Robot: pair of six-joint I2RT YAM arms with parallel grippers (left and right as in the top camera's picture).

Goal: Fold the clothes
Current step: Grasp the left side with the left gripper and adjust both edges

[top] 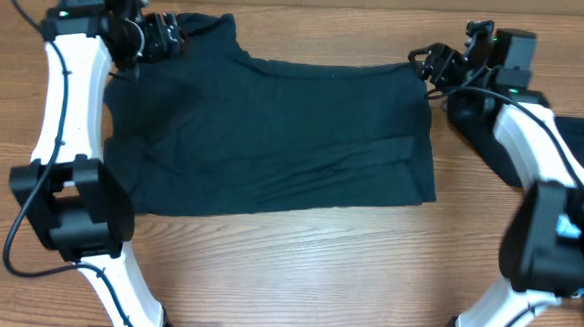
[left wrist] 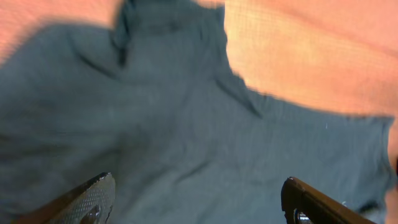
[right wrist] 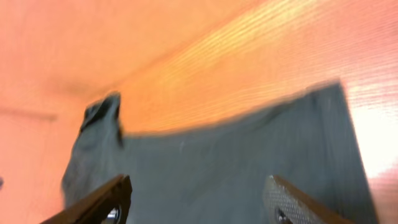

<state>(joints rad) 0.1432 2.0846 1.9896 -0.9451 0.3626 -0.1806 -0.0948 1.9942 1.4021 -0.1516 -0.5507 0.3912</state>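
A dark navy-black T-shirt (top: 274, 133) lies flat on the wooden table, plain side up; no white letters show. One sleeve sticks out at its far left corner. My left gripper (top: 163, 37) is open above that far left corner, and its wrist view shows the shirt (left wrist: 186, 124) between its spread fingers (left wrist: 198, 199). My right gripper (top: 439, 63) is open above the shirt's far right corner. Its wrist view shows the shirt (right wrist: 217, 168) below its spread fingers (right wrist: 196, 199). Neither holds anything.
Other dark and blue clothes (top: 583, 144) lie at the right table edge, partly behind my right arm. Bare wooden table (top: 306, 274) runs along the front.
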